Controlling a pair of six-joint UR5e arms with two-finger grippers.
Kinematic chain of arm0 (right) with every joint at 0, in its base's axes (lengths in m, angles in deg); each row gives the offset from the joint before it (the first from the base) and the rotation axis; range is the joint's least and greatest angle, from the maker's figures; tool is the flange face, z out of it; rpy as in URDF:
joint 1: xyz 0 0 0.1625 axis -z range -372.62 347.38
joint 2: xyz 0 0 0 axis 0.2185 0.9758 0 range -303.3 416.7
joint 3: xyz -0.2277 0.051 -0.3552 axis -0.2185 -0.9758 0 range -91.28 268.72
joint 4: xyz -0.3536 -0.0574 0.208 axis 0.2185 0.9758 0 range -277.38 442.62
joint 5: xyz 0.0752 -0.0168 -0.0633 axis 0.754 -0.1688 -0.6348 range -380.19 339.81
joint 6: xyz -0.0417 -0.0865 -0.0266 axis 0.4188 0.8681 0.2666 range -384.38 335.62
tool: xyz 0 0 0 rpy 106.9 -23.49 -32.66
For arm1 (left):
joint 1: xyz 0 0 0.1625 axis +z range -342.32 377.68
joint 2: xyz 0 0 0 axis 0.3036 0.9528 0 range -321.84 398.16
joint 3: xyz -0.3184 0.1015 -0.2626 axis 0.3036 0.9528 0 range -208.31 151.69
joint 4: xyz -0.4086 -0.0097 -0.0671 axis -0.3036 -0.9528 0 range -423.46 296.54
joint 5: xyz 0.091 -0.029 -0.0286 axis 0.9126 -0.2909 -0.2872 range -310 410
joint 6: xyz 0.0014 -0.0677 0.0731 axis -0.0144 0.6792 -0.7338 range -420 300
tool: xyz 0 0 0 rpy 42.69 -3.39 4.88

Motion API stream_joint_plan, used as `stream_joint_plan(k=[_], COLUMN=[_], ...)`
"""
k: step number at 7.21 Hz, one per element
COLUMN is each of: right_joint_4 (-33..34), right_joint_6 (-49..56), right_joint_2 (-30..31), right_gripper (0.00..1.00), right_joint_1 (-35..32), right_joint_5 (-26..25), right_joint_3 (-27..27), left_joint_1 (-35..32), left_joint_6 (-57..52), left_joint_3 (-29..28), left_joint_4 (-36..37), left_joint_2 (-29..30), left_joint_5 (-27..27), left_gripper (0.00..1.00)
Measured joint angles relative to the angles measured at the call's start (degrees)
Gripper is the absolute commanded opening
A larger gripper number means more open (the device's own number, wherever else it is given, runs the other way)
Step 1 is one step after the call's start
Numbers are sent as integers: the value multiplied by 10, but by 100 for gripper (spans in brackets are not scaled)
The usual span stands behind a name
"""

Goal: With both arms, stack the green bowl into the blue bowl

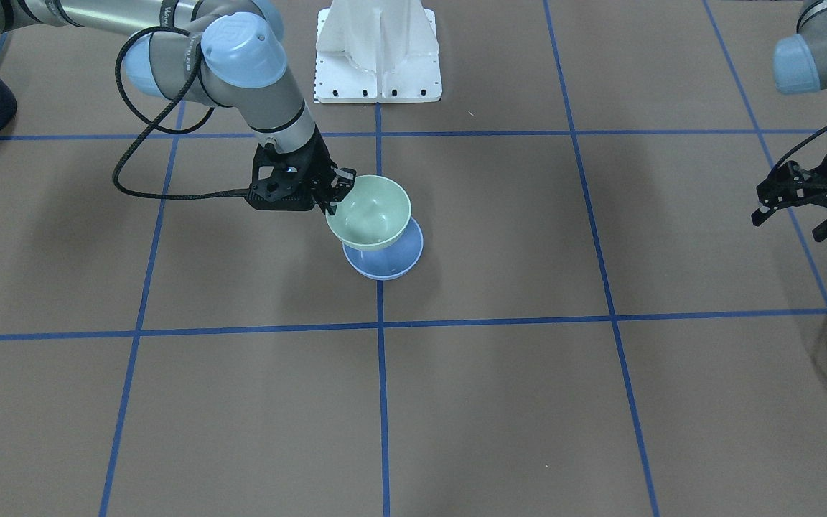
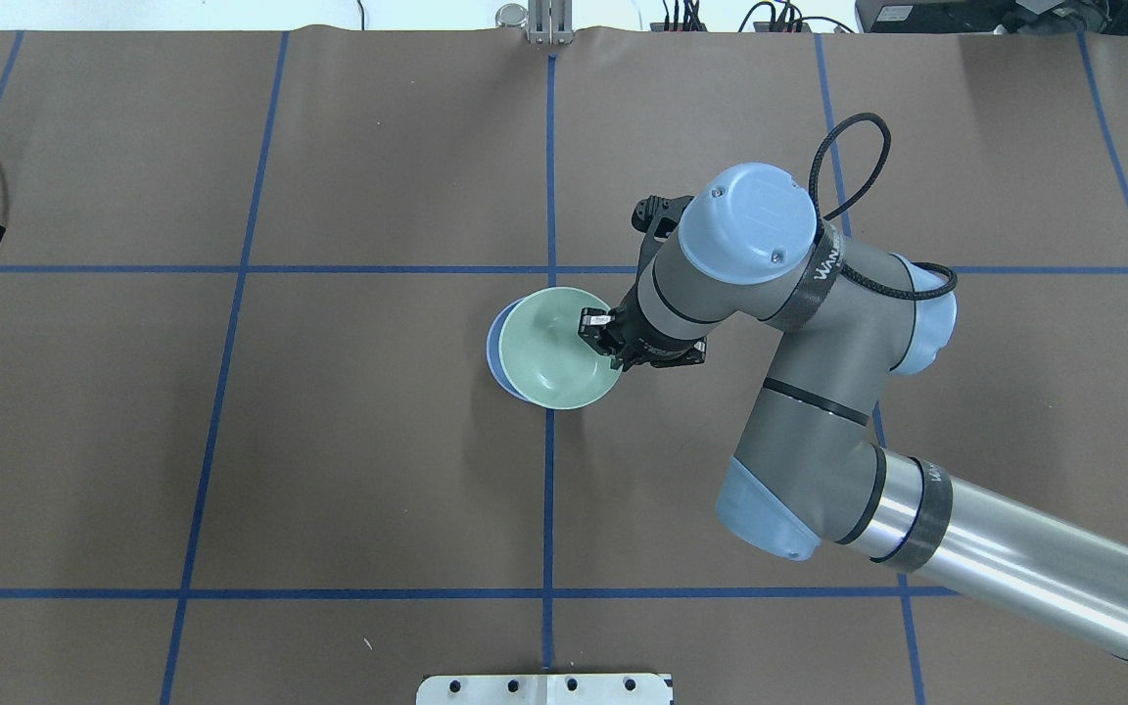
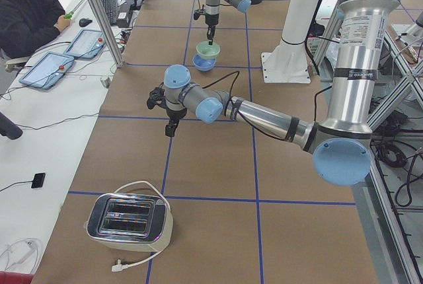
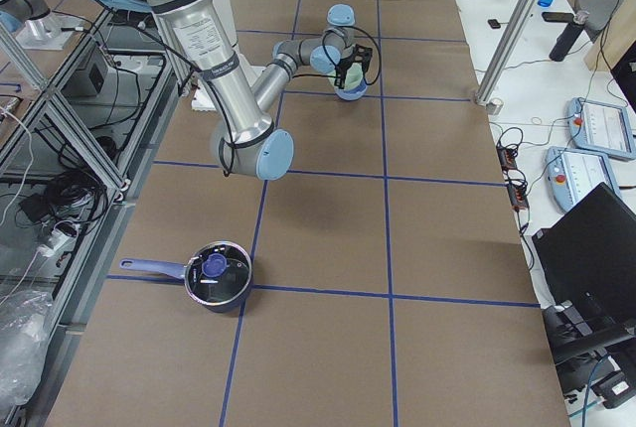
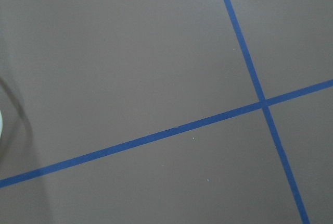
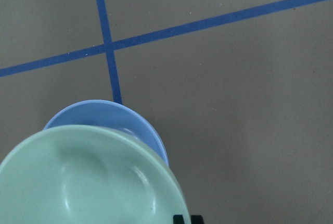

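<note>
Brown gridded table (image 1: 500, 402) carries the blue bowl (image 1: 393, 263) near its centre. The right gripper (image 1: 336, 195) pinches the green bowl (image 1: 370, 214) by its rim, poised just over it, apparently to lower it in. The left gripper (image 1: 790, 221) hangs well apart, fingers spread and empty. Green hides most of blue, so I cannot tell whether they touch.

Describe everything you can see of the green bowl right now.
The green bowl is small, round and pale mint, smooth and glossy, plain and empty. It is mouth up and roughly level. The right gripper pinches its rim on the side toward the robot's right, one finger inside and one outside. The bowl hangs over the blue bowl, off-centre and not nested. I cannot tell whether its foot touches the blue one.
</note>
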Motion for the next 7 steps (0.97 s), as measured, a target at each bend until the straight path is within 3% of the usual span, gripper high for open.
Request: stream_joint_plan(k=[7], right_joint_4=[-46], right_joint_6=[-7], right_joint_2=[-4], right_gripper=[0], right_joint_1=[3], right_joint_5=[-6], right_joint_3=[-30], left_joint_1=[-4], left_joint_6=[-1], left_joint_3=[0], left_joint_4=[-1], left_joint_2=[-3], left_joint_5=[-1], left_gripper=[98])
